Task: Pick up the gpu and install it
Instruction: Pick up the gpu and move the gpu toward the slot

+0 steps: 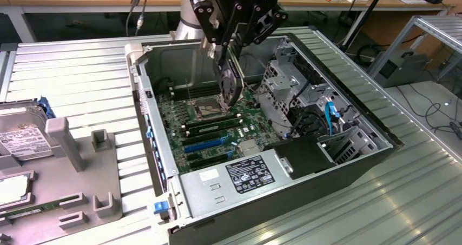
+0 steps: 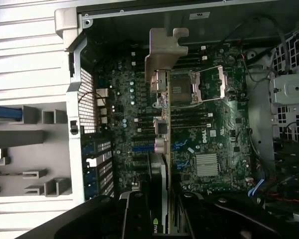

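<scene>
Exterior view: the arm (image 1: 189, 10) reaches down from the far side of the open computer case (image 1: 325, 193), its wrist pointing almost straight down into the case. The black claw (image 1: 225, 54) hangs right above the CPU socket (image 1: 204, 108).

The claw is pinching the gpu (image 1: 229, 85) by its upper end, one finger on each flat face. The card hangs on edge, nearly upright with a slight tilt, and its lower end is just beside the socket on the exterior view's right. Whether that end touches the motherboard (image 1: 249, 127) cannot be told.

A memory stick (image 1: 213, 127) sits in its slot on the near side of the socket, and the blue expansion slots (image 1: 205, 145) lie beyond it, nearer the camera.

In the wrist view the card runs edge-on away from the black fingers (image 2: 134, 215). Its silver bracket (image 2: 165, 50) is at the far end, next to the socket and short of the case's rear wall.

Well away from the socket — outside the case on the exterior view's left — a hard drive (image 1: 21, 139) rests in a grey fixture on the ribbed counter (image 1: 79, 66).
</scene>
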Motion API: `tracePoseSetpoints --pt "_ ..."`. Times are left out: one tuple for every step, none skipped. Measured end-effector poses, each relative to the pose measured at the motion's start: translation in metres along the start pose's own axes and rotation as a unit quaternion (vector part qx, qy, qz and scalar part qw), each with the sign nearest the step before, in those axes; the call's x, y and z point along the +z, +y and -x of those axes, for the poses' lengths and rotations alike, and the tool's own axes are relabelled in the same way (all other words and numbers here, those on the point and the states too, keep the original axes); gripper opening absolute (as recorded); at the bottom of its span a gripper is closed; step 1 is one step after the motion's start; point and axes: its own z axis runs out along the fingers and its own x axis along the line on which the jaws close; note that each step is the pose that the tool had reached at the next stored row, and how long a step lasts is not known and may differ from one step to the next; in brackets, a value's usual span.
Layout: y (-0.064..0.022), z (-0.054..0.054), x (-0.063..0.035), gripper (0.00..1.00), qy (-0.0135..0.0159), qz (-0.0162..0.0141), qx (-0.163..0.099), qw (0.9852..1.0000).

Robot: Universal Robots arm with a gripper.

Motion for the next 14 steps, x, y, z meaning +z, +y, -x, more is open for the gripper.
tracePoseSetpoints --pt "0.0001 0.001 0.0000 0.27 0.0004 0.0000 0.000 1.0000" --pt "0.0003 0.004 -0.0001 0.27 0.0012 -0.0001 0.000 1.0000" --pt "0.0005 0.007 -0.0001 0.27 0.0022 -0.0002 0.000 1.0000" --pt "0.0007 0.010 0.0000 0.27 0.0032 -0.0002 0.000 1.0000" --pt "0.0010 0.014 0.0001 0.27 0.0046 -0.0003 0.000 1.0000" --pt "0.0012 0.017 0.0001 0.27 0.0056 -0.0004 0.001 1.0000" --pt "0.0014 0.020 0.0003 0.27 0.0066 -0.0004 0.001 1.0000" --pt "0.0015 0.022 0.0009 0.27 0.0076 -0.0005 0.001 1.0000" --pt "0.0014 0.023 0.0020 0.27 0.0085 -0.0006 0.001 1.0000" --pt "0.0014 0.024 0.0037 0.27 0.0098 -0.0007 0.001 1.0000" --pt "0.0014 0.025 0.0048 0.27 0.0106 -0.0007 0.001 0.9999" --pt "0.0013 0.026 0.0064 0.27 0.0118 -0.0009 0.001 0.9999" --pt "0.0013 0.027 0.0073 0.27 0.0126 -0.0009 0.001 0.9999" --pt "0.0014 0.029 0.0078 0.27 0.0131 -0.0010 0.001 0.9999"
